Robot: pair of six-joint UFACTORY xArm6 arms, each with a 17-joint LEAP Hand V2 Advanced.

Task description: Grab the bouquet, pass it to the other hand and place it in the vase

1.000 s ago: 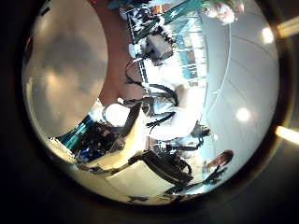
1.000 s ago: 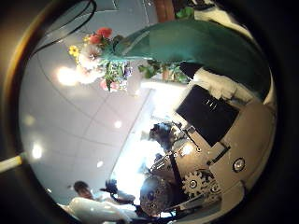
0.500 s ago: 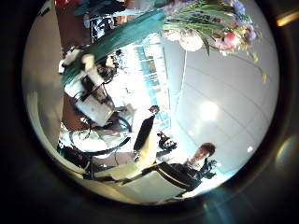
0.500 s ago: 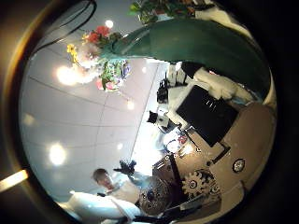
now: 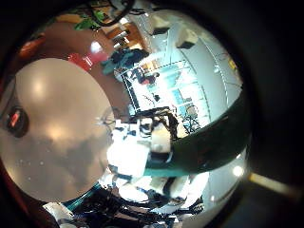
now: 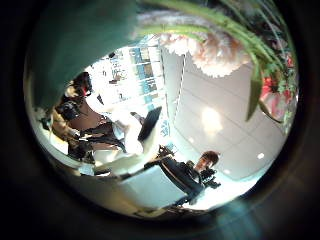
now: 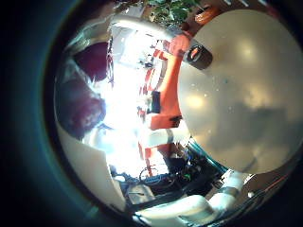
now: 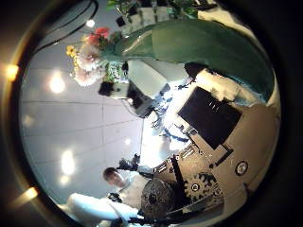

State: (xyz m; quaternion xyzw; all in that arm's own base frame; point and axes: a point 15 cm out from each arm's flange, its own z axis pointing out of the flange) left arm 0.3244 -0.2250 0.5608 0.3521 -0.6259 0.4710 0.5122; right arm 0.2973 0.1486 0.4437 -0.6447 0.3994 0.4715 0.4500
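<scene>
The bouquet runs out from my right hand (image 8: 222, 118), which is shut on the lower end of its wrap (image 8: 194, 47). Its flowers (image 8: 95, 55) stand at the far end, away from that palm. My left hand (image 8: 142, 92) is right beside the wrap, just below the flowers, with nothing in it. From the left palm the flowers (image 6: 220, 55) and the wrap (image 6: 70, 40) fill much of the view, so they are very close. The wrap (image 5: 223, 133) also crosses the left little finger side view, with my right hand (image 5: 142, 147) on it. A dark round-mouthed vase (image 7: 196, 54) stands near the table's edge.
The round table (image 7: 241, 104) lies below both hands, and its top (image 5: 57, 128) also shows in the left little finger side view. A small dark thing (image 5: 17, 119) sits at its rim there. Ceiling lights and room fittings fill the rest.
My left hand has come in towards the bouquet: the flowers and wrap now fill its thumb side view. In the right thumb side view it has moved along the wrap towards the flowers.
</scene>
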